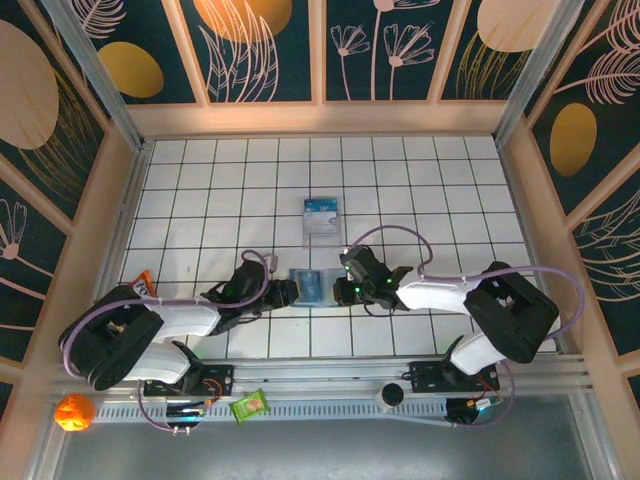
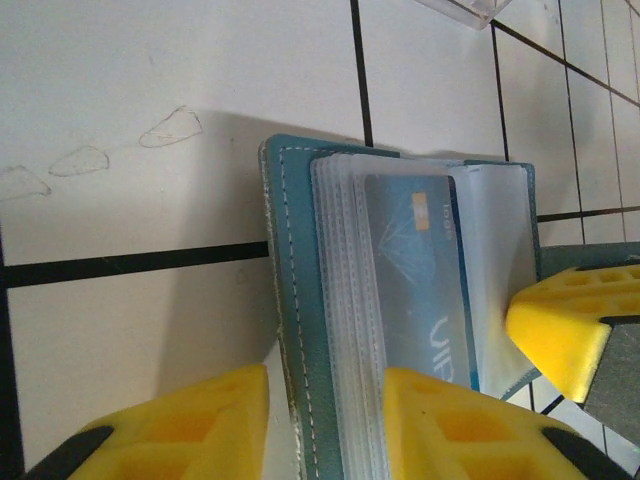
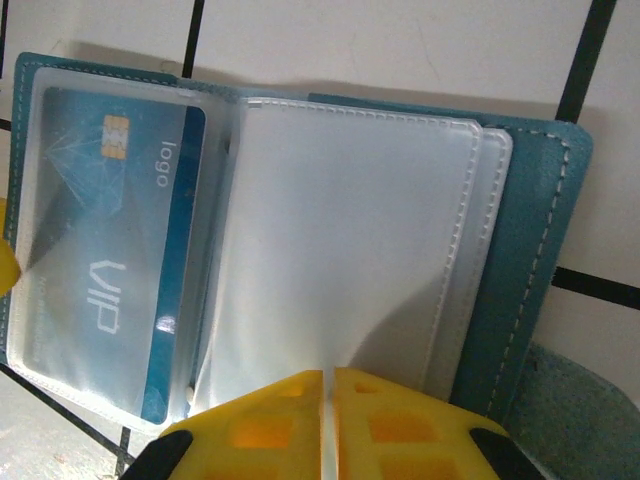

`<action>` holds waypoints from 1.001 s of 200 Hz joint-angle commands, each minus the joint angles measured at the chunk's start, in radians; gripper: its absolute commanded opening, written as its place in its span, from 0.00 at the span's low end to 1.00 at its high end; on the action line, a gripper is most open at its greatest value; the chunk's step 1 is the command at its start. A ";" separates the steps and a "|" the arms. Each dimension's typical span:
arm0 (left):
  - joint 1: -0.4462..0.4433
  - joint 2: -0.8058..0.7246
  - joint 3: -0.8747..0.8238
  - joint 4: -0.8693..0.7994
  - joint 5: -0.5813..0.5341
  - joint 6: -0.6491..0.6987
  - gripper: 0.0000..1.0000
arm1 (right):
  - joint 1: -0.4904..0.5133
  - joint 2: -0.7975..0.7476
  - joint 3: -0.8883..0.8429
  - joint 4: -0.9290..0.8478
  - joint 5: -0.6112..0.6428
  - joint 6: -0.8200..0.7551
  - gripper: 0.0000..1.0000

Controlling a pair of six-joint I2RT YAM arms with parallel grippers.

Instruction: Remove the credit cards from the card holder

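Card holder [image 1: 309,287] sits open on the tiled table [image 1: 220,190], between both grippers. Left gripper [image 2: 325,415] is closing on its teal cover and sleeve stack. Right gripper [image 3: 327,415] pinches one clear sleeve [image 3: 350,250]. A blue card [image 3: 110,270] sits pocketed.

Inspection found one credit card [image 3: 110,270], seated in a clear sleeve of the card holder [image 3: 530,260]. It bore the word "logo" beside its chip and "VIP" in large pale letters lower down (both ran sideways in the right wrist view). In the left wrist view the "VIP" was partly cut off. Print on the clear case [image 1: 321,215] insert was too small to read.
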 commanded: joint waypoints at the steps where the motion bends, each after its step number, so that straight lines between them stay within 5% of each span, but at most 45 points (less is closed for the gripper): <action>1: 0.004 0.025 0.022 0.028 0.019 0.003 0.32 | 0.004 0.015 0.020 -0.026 0.021 0.008 0.12; 76: 0.003 0.037 0.029 0.033 0.026 0.005 0.09 | 0.004 -0.080 0.072 -0.051 0.027 -0.021 0.25; 109: 0.003 0.036 0.023 0.042 0.026 0.000 0.00 | -0.005 -0.081 0.096 0.035 -0.128 -0.011 0.32; 141: 0.004 0.017 0.011 0.035 0.015 -0.007 0.00 | -0.031 0.005 0.102 0.123 -0.239 0.053 0.32; 200: 0.003 -0.041 -0.019 0.021 0.003 -0.018 0.00 | -0.070 0.065 0.070 0.151 -0.244 0.122 0.31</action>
